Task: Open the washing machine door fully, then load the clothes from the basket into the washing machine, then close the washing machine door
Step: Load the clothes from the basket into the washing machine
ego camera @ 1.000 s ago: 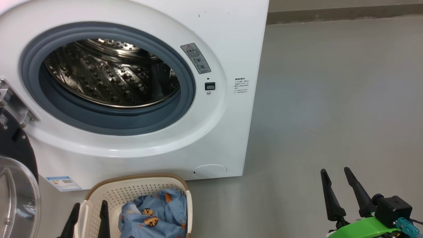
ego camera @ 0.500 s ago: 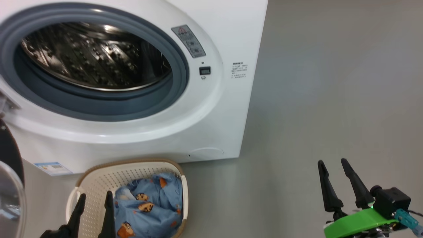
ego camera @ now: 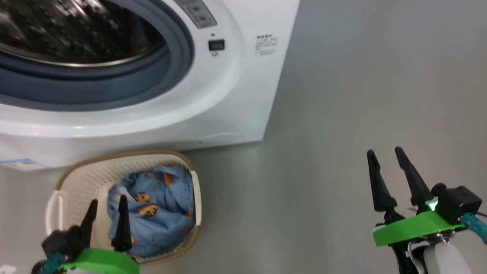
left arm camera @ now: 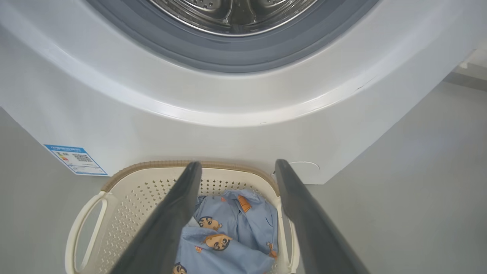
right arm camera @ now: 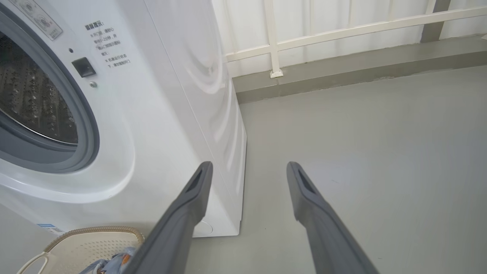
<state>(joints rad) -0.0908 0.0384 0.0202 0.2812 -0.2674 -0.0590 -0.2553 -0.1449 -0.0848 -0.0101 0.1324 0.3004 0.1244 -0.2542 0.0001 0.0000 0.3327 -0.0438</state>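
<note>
Head view: left gripper [ego camera: 107, 200], fingers apart, over the basket [ego camera: 81, 180]

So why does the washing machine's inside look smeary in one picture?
Head view: the drum is smeared by blur; left wrist view: its holes look crisp, and glare streaks the white front of the washing machine; right wrist view: wavy reflections on its side.

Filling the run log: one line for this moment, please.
phase: pre-grasp | washing machine: drum exposed | clothes: in basket | left gripper: open, over basket | right gripper: open, over floor
</note>
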